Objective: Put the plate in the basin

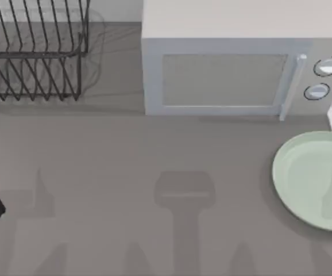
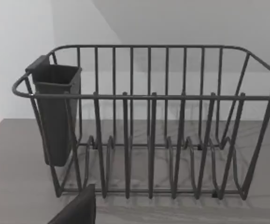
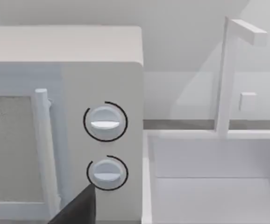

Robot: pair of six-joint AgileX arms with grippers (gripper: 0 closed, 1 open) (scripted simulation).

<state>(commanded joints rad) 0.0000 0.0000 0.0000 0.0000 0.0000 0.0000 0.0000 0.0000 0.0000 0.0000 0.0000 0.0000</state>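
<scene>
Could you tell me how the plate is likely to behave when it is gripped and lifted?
The plate looks rigid and smooth, so it may slip. It lies flat on the table; only its shallow rim offers purchase. Being wide, it would probably tilt if held at one edge.

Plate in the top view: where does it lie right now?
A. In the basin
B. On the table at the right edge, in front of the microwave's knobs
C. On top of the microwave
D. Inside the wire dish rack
B: the plate rests flat on the table, just in front of the microwave.
</scene>
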